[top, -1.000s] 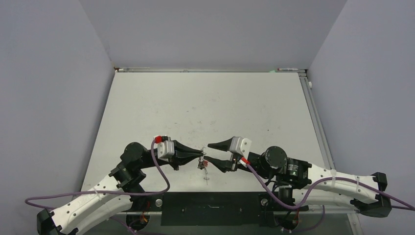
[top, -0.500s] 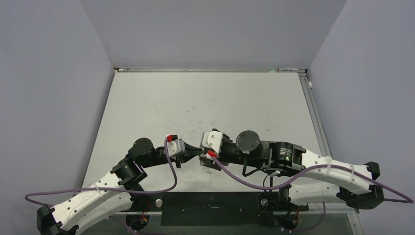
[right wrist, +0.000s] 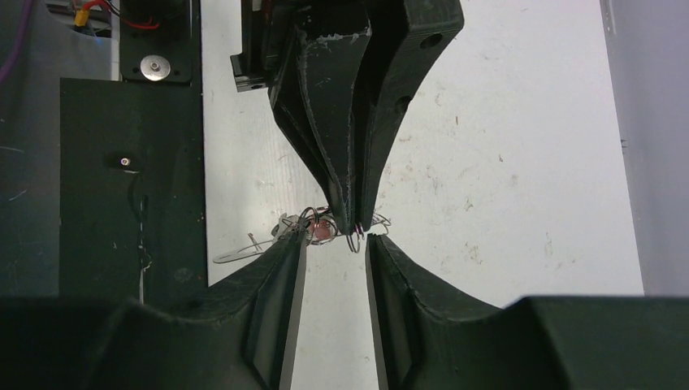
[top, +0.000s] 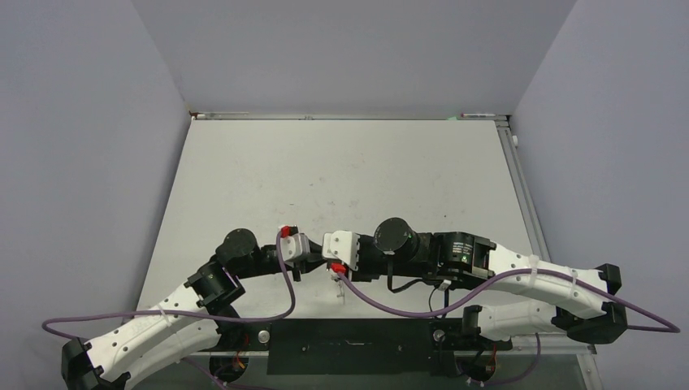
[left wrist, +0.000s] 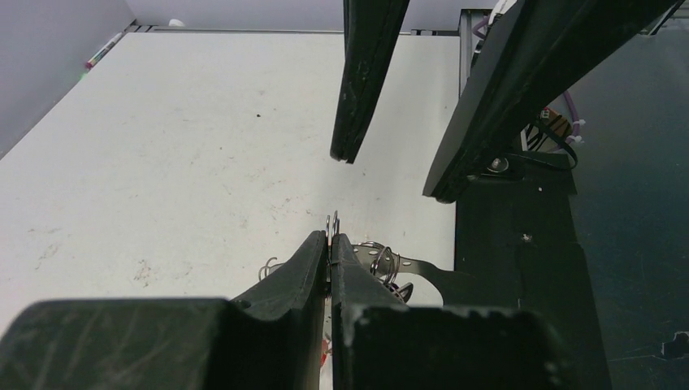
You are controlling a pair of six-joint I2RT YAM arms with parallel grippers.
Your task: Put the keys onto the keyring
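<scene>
Pinching a thin silvery wire of the keyring (right wrist: 355, 240) between its pressed-together fingertips, the left gripper (left wrist: 331, 240) points at the right arm, high over the near edge of the white counter (top: 349, 171). The right gripper (right wrist: 335, 240) faces it with jaws spread, one finger on each side of the left gripper's tips, and it grasps nothing. The keys (right wrist: 305, 219), a tiny tangle of a dark loop and short silvery pieces, sit just beside those tips, next to a red tag (right wrist: 323, 231). Whether they are threaded onto the ring cannot be told. One longer silvery piece (right wrist: 244, 252) sticks out toward the dark base plate (right wrist: 122, 203). From above, the two wrists nearly meet and cover the fingertips. Only a small silvery bit (top: 340, 291) shows beneath them.
</scene>
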